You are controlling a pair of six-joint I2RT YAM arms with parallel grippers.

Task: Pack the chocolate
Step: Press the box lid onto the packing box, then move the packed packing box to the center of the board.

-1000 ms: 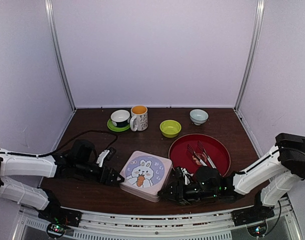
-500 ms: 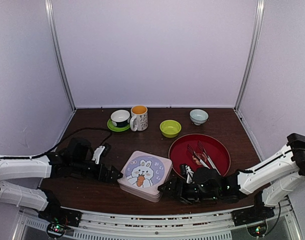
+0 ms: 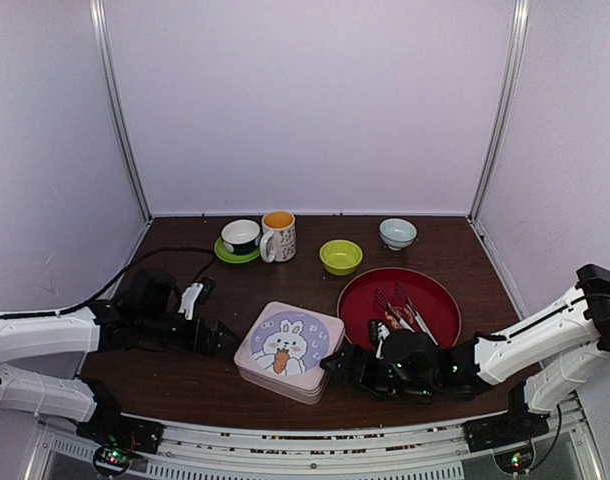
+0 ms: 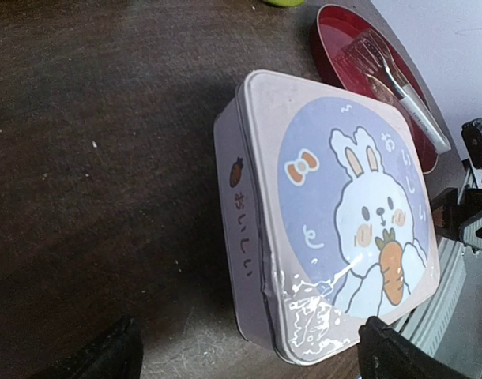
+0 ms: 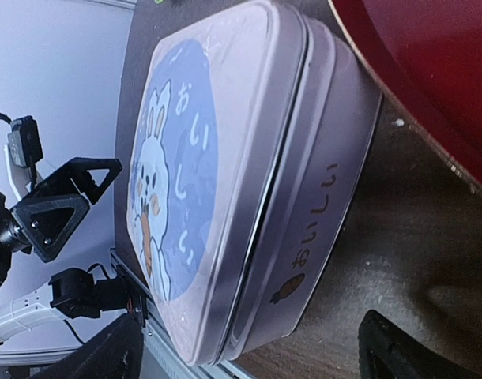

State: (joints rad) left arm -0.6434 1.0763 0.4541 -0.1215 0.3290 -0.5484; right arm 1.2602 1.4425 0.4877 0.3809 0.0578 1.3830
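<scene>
At the near edge of the table (image 3: 185,385), the left arm (image 3: 75,332) and right arm (image 3: 515,342) reach in low from either side toward a rabbit-printed tin (image 3: 290,350). Over the last second both have slid a little away from the near edge along the tin's flanks. The left jaws now sit just beside its left side and the right jaws just beside its right corner. Both wrist views show the jaws spread wide with nothing in them and the tin lying ahead of each pair. This looks like squaring up on the tin from opposite sides, probably to steady it and lift its lid, so packing has not started.

The lid is shut and flat. The tin is close to square with rounded corners, so it has no real long axis. It is turned slightly, with one corner toward the right arm, and the rabbit's ears point toward the far wall.

Just behind it to the right, a red plate (image 3: 440,300) holds two forks (image 3: 405,310). No chocolate can be made out for certain. A small reddish speck beside the forks is too small to tell.

Farther back stand a green bowl (image 3: 341,257), a mug (image 3: 278,236), a cup on a green saucer (image 3: 240,238) and a pale bowl (image 3: 397,233).
</scene>
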